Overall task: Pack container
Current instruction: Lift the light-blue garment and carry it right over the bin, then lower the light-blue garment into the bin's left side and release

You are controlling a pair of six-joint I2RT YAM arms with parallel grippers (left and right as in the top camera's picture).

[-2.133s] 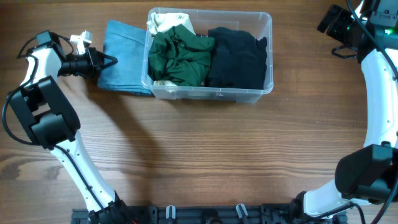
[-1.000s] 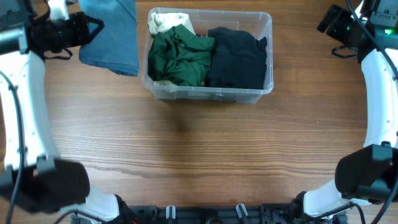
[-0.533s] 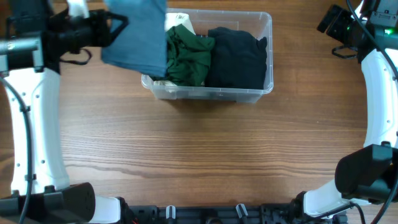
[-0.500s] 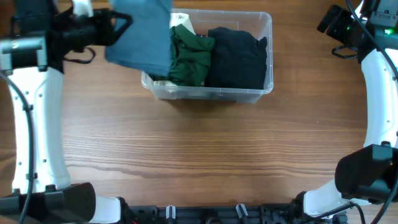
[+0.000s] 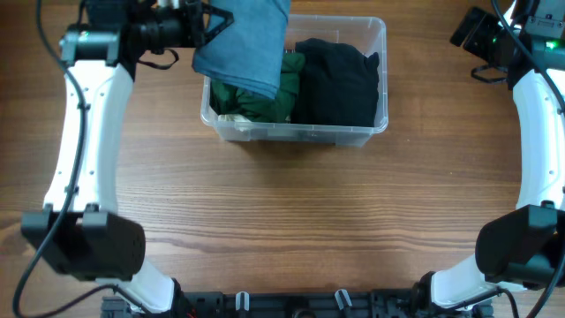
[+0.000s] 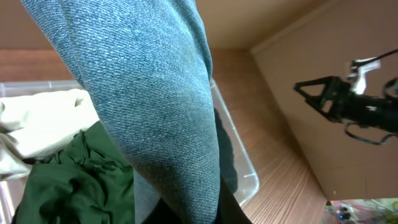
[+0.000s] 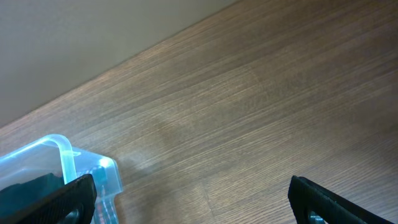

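The clear plastic container (image 5: 371,131) stands at the table's back centre. In it lie a green garment (image 5: 256,102), a black garment (image 5: 340,79) and a cream one (image 5: 231,116). My left gripper (image 5: 209,24) is shut on a blue folded garment (image 5: 252,44) and holds it in the air over the container's left half. In the left wrist view the blue garment (image 6: 155,106) hangs in front of the jaws, above the green garment (image 6: 68,180) and the cream one (image 6: 37,124). My right gripper (image 7: 193,199) is open and empty over bare wood, right of the container's corner (image 7: 62,155).
The right arm (image 5: 538,132) runs along the table's right edge. The left arm (image 5: 84,132) reaches up the left side. A cardboard-coloured wall (image 6: 336,56) shows behind the table in the left wrist view.
My left gripper has lifted the blue garment off the table left of the container and carried it right, over the container's left half. The right arm has not moved.
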